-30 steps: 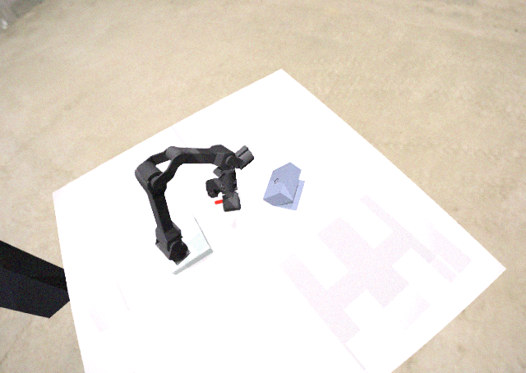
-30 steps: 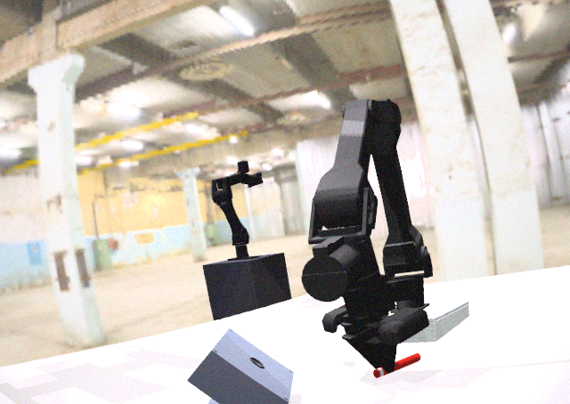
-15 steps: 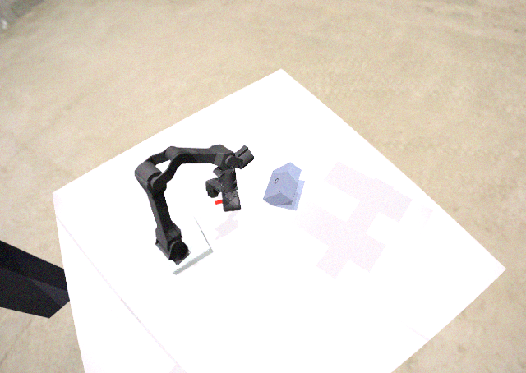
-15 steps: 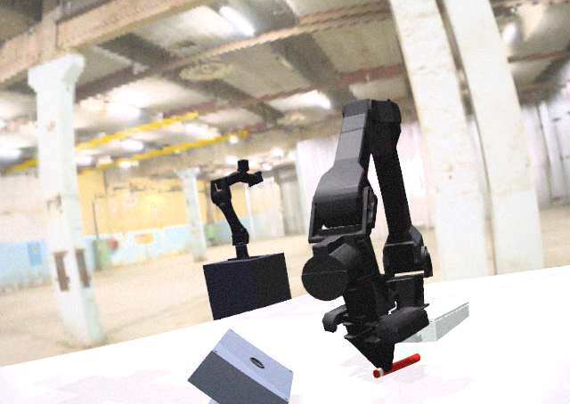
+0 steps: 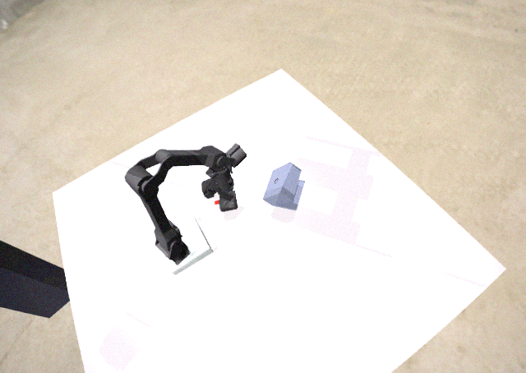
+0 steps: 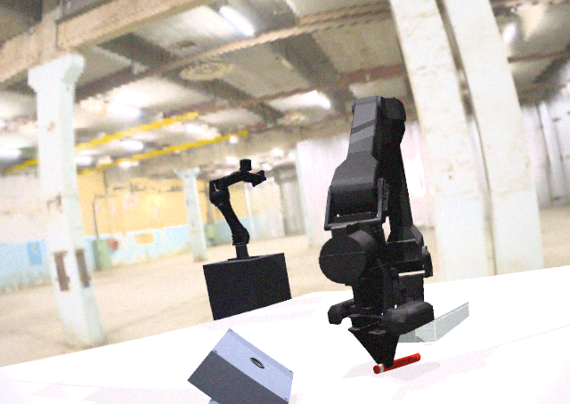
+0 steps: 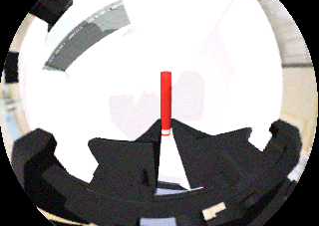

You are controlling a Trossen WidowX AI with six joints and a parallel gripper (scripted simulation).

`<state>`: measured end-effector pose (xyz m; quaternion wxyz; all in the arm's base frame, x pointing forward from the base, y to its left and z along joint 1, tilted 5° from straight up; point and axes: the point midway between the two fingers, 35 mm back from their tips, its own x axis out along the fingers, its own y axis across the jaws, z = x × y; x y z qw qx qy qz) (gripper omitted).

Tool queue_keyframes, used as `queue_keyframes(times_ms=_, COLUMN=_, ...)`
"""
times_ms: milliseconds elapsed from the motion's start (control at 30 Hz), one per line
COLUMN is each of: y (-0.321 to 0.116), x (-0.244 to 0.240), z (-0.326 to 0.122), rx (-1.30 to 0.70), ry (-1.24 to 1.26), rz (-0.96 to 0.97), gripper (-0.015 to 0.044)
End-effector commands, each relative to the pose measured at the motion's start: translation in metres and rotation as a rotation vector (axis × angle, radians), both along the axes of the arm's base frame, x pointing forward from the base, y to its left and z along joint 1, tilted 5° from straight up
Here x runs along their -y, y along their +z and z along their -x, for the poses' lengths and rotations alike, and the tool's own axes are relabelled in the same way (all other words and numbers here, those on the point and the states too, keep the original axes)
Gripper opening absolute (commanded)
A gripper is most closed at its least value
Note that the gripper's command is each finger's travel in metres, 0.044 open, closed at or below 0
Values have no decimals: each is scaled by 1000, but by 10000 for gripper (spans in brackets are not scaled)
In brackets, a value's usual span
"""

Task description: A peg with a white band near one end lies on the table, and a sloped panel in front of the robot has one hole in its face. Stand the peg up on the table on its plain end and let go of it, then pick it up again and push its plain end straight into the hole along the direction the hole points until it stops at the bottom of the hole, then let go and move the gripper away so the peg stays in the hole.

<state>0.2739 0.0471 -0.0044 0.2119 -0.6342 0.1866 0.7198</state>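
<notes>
The red peg (image 5: 217, 202) (image 6: 406, 360) (image 7: 165, 97) lies roughly level at the table top; whether it touches the table is hard to tell. Its white band is at the end by the fingertips, and its plain end points back toward the arm's base. My gripper (image 6: 386, 364) (image 7: 166, 123) points down and is shut on the peg close to the banded end. In the top view the gripper covers the banded end. The blue-grey sloped panel (image 5: 282, 188) (image 6: 243, 367) stands in front of the robot, and one hole (image 5: 276, 181) (image 6: 256, 362) shows in its face.
A pale grey angled rail (image 5: 195, 262) (image 6: 449, 322) (image 7: 95, 34) lies on the table by the arm's base. A dark block (image 5: 31, 279) (image 6: 248, 282) stands beyond the table edge, with a second small arm (image 6: 230, 215) on it in the exterior view.
</notes>
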Motion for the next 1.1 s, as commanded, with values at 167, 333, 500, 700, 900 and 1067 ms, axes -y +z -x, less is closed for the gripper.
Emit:
queue_keyframes(times_ms=167, y=5, x=-1, z=3, rx=64, ry=-2, rz=45, gripper=49)
queue_keyframes(times_ms=333, y=8, x=-2, z=4, rx=100, ry=-2, rz=68, gripper=49)
queue_keyframes(times_ms=500, y=11, x=-4, z=6, rx=136, ry=-2, rz=92, gripper=49)
queue_keyframes(times_ms=700, y=14, x=-5, z=8, rx=179, ry=-3, rz=121, gripper=49)
queue_keyframes(times_ms=900, y=16, x=-7, z=11, rx=222, ry=-3, rz=149, gripper=49)
queue_keyframes(times_ms=1067, y=19, x=-8, z=13, rx=258, ry=-3, rz=173, gripper=49)
